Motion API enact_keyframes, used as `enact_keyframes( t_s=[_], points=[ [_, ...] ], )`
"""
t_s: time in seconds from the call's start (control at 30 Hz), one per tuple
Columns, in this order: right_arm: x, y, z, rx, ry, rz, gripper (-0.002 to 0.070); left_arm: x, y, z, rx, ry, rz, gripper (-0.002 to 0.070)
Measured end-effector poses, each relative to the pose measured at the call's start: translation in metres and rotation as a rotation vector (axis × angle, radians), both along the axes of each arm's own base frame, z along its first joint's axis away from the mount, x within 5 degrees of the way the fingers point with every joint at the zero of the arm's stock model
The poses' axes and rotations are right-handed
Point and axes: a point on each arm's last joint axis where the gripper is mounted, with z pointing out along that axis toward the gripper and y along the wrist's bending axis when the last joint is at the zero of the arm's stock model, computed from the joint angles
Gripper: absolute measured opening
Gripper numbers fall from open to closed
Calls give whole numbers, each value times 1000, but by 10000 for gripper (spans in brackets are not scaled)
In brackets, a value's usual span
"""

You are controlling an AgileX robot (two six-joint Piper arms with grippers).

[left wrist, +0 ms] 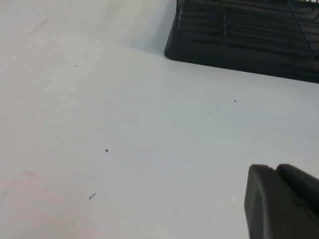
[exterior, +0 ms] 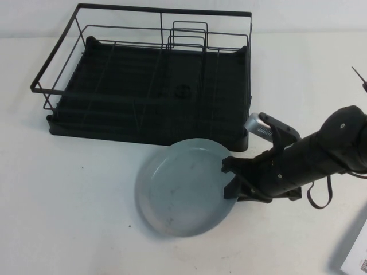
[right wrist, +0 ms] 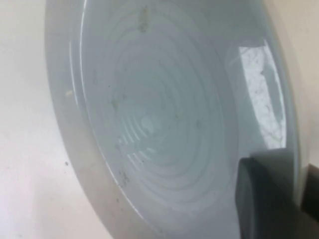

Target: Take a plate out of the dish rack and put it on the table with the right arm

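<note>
The black wire-frame dish rack on its black plastic tray (exterior: 103,91) has nothing in it, just the little upright wire slot holder (exterior: 188,37) at the back. There's only one round pale grey-blue ceramic plate (exterior: 180,192), out in front of the rack over the plain white table (exterior: 69,195). The right gripper (exterior: 231,182) is pinching its rim. The left gripper (left wrist: 281,201) is low over bare table near the rack's corner; can't tell its fingers.
</note>
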Motion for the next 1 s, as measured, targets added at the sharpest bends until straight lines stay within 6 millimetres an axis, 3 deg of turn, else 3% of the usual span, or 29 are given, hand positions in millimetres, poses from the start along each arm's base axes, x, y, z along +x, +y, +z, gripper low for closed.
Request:
enact_keyframes(
  t_s=[0.23,0.57,0.73,0.87,1.0],
  points=[
    [3,1,-1,1,-23,9,81,0,0,0,0,0,0,-4],
    [6,-3,-6,-64,-80,37,348,0,0,0,0,0,0,-4],
    [3,-7,11,-85,-157,68,380,0,0,0,0,0,0,-4],
    [-13,-14,51,-59,-251,114,309,0,0,0,0,0,0,-4],
    [-38,-23,91,-31,-315,186,78,0,0,0,0,0,0,-4]
  ],
)
